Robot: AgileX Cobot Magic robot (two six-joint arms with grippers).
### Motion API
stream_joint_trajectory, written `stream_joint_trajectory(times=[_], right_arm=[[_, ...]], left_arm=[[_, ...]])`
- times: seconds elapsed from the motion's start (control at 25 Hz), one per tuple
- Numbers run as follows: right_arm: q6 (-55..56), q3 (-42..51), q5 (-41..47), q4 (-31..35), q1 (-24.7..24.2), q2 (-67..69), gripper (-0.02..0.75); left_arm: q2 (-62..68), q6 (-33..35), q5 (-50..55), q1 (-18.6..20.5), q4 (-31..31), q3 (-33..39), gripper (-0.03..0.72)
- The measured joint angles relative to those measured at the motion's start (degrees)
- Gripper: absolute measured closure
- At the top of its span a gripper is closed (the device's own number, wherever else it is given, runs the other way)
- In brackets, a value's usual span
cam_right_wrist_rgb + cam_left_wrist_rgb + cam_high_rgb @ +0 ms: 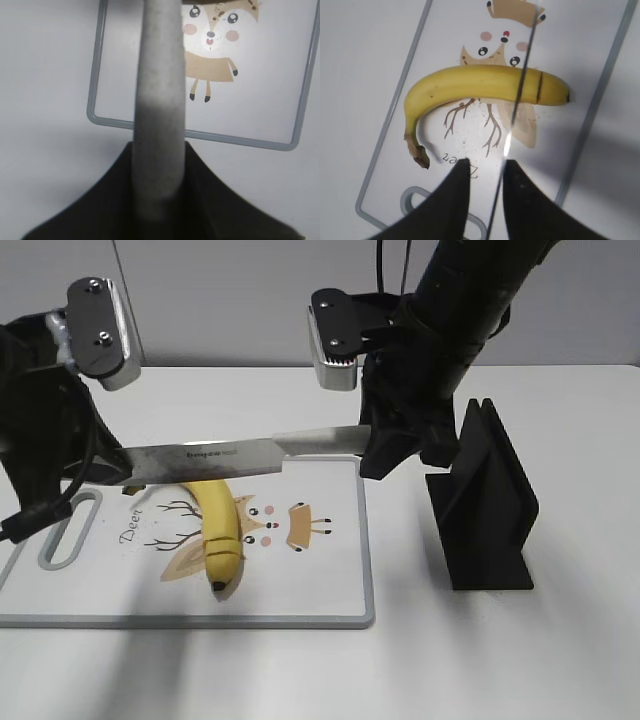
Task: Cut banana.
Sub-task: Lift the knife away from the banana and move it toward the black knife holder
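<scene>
The yellow banana (215, 525) lies on the white deer-print cutting board (330, 580), black tip toward the front, with thin dark lines across its peel. It also shows in the left wrist view (480, 82), lying across the board (560, 50). My right gripper (375, 445) is shut on the grey handle (160, 100) of a knife. The blade (210, 455) is held level above the banana. My left gripper (485, 167) is open, and the blade (520, 85) runs edge-on between its fingers, close to the right one. The near left fingertip shows in the exterior view.
A black knife stand (485, 505) stands on the table right of the board. The board's handle slot (70, 530) is at its left end. The board's grey rim (200, 135) lies just beyond the right gripper.
</scene>
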Motion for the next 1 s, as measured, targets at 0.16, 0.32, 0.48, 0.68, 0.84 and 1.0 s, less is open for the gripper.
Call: stream_joint_trajectory(times=[0.16, 0.32, 0.48, 0.68, 0.84, 1.0], right_arm=[[-0.5, 0.0, 0.7, -0.1, 0.0, -0.1, 0.561], [-0.8, 0.0, 0.9, -0.2, 0.0, -1.3, 0.561], [-0.6, 0.0, 0.9, -0.4, 0.0, -3.0, 0.561], [1.2, 0.0, 0.9, -0.4, 0.0, -5.2, 0.561], [2.2, 0.0, 1.1, -0.2, 0.0, -6.8, 0.561], [3.7, 0.0, 1.6, -0.6, 0.0, -7.9, 0.561]], left_arm=[[-0.5, -0.3, -0.8, 0.0, 0.5, 0.0, 0.25], [-1.2, -0.4, -1.7, 0.0, 1.9, 0.0, 0.105], [-3.4, -0.4, -3.0, 0.0, 2.8, 0.0, 0.088], [-7.8, -1.3, -5.4, 0.1, 3.3, 0.0, 0.087], [-11.0, -2.2, -6.4, 1.5, 2.7, 0.0, 0.087], [-14.0, -2.3, -6.3, 3.8, 2.5, 0.0, 0.089]])
